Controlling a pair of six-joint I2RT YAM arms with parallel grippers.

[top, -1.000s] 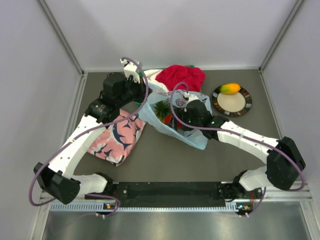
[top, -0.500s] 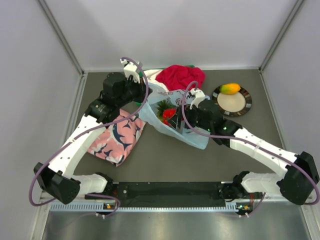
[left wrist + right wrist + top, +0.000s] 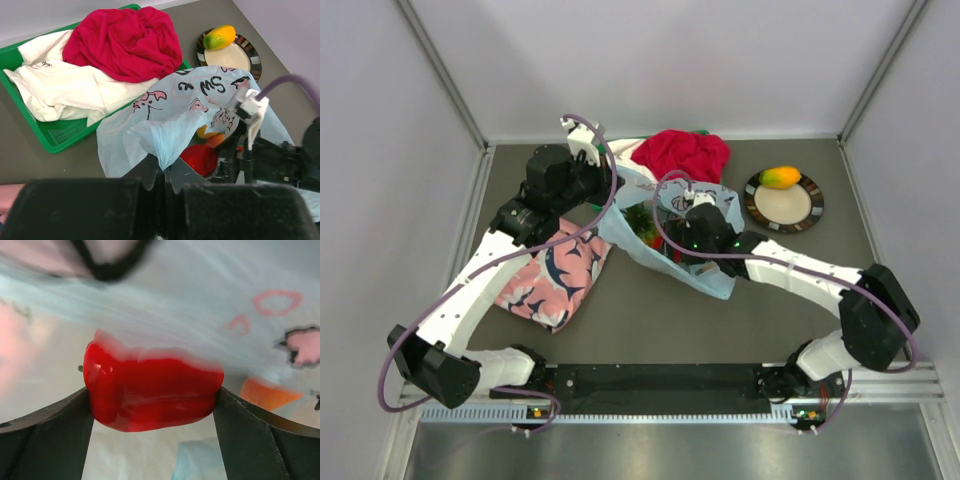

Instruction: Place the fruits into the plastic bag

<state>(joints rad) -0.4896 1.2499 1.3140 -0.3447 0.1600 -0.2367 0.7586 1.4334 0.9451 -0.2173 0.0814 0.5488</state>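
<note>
The light-blue plastic bag (image 3: 705,272) lies at the table's middle, and its print shows in the left wrist view (image 3: 210,87). My left gripper (image 3: 167,170) is shut on the bag's handle and holds the mouth up (image 3: 612,190). My right gripper (image 3: 152,407) is inside the bag mouth (image 3: 670,228), shut on the glossy red pepper-like fruit (image 3: 152,395), which also shows in the left wrist view (image 3: 200,159). An orange peach (image 3: 262,392) lies in the bag beside it. The pineapple's green crown (image 3: 640,218) shows in the bag. The mango (image 3: 780,177) lies on a dark-rimmed plate (image 3: 790,215).
A green tray (image 3: 57,142) with a red cloth (image 3: 125,42) and a white cloth (image 3: 65,85) stands just behind the bag. A pink cloth with navy shark print (image 3: 555,270) lies left of the bag. Grey walls close in the table.
My right gripper drew back to the right with the red fruit, then pushed left again, deeper into the bag mouth. The left arm has not moved.
</note>
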